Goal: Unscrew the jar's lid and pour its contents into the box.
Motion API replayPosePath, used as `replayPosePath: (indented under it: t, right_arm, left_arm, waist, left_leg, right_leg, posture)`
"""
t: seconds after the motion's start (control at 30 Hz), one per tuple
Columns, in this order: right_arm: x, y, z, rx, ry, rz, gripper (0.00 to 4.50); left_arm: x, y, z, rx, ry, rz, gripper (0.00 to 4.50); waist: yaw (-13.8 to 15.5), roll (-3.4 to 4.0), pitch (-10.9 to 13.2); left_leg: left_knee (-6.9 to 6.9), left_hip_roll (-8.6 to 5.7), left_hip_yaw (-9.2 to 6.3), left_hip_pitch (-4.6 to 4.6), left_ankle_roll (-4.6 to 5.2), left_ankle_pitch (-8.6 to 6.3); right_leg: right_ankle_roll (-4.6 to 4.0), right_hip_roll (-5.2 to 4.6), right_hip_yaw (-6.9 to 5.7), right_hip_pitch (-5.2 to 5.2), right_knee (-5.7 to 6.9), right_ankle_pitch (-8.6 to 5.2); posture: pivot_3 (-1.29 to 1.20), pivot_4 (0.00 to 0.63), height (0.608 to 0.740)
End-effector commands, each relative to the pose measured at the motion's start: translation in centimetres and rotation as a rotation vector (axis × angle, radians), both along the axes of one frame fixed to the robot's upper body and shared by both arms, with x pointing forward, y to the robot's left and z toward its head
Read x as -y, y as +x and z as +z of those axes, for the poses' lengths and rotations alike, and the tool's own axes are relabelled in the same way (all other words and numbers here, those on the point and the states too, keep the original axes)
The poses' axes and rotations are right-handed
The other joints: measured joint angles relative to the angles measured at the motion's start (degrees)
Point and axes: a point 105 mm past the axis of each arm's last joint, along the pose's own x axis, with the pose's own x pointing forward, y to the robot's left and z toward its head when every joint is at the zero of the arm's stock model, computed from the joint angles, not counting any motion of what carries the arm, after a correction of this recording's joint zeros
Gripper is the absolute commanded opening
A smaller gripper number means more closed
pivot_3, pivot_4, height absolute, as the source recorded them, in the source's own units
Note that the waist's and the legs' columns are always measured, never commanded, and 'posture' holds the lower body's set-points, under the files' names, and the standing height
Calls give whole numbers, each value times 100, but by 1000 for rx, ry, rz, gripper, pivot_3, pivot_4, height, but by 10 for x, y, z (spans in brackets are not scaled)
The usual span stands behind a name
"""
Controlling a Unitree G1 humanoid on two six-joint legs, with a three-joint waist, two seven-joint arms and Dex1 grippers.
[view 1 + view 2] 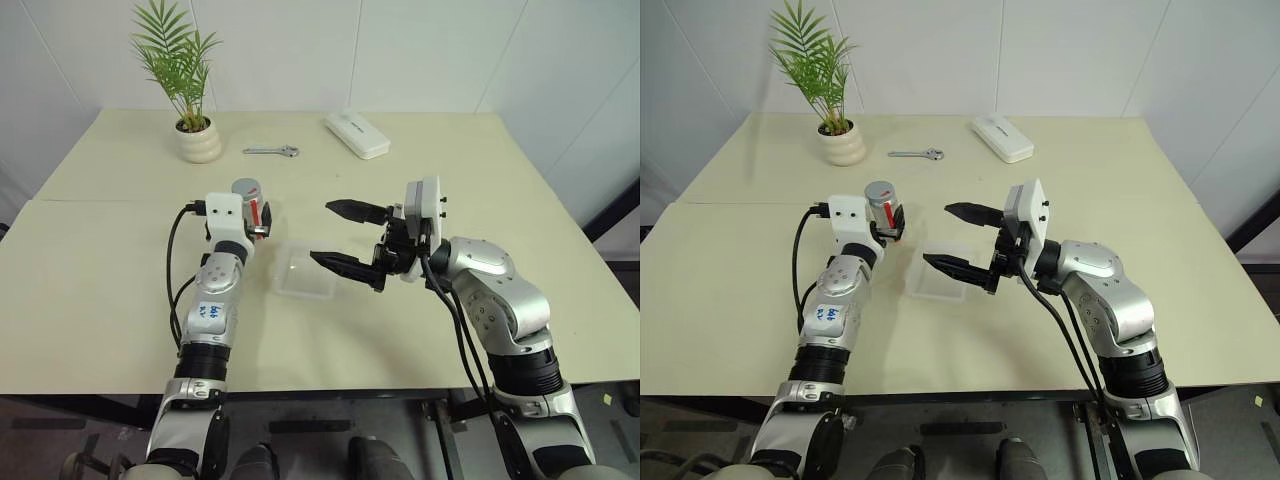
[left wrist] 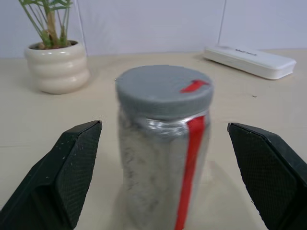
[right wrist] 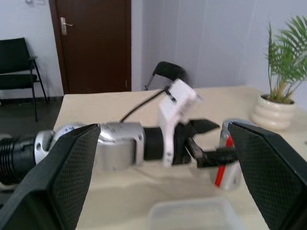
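So here's where we're at: our left pincer (image 2: pixel 163 158) is wide open with the jar (image 2: pixel 163 158) sitting right between its two fingers (image 2: pixel 62 177), not touching either one as far as we can tell. From the wrist view the jar is dead ahead and upright, long axis straight up from the table (image 1: pixel 120 300), with the grey lid (image 2: pixel 164 91) screwed on top and the red strip running down the side facing us. So the left arm is clearly the nearer one, and all it needs, we reckon, is to close on the body below the lid.

Our right pincer (image 1: pixel 345 238) is open too, holding nothing, hanging over the clear box (image 1: pixel 305 272) and pointing sideways toward the jar. It's near but still apart from it, and the lid sits below where those fingers are aimed. That's the bit we'd watch: the right one has to come onto the lid from the side or top without bumping the left fingers.

Contents aren't really visible through the silvery wall. The box is just beside the jar, so the pour would be short.
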Motion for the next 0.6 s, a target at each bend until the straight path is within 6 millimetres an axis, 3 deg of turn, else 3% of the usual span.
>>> replayPosePath:
  t: [0.03, 0.6]
  right_arm:
    - [-1, -7, 12, 42, 12, 24, 4500]
    - [0, -5, 7, 19, 17, 45, 4500]
  left_arm:
    - [6, 3, 8, 14, 21, 15, 4475]
    - [9, 21, 2, -26, 35, 42, 4475]
  waist:
    - [0, 0, 0]
    - [9, 0, 0]
  left_leg:
    - [-2, 0, 0, -1, 0, 0]
    - [-2, 0, 1, -3, -1, -1]
  right_leg:
    - [0, 0, 0, -1, -1, 0]
    - [1, 0, -1, 0, -8, 0]
  posture:
    - [0, 150, 740]
    - [0, 150, 740]
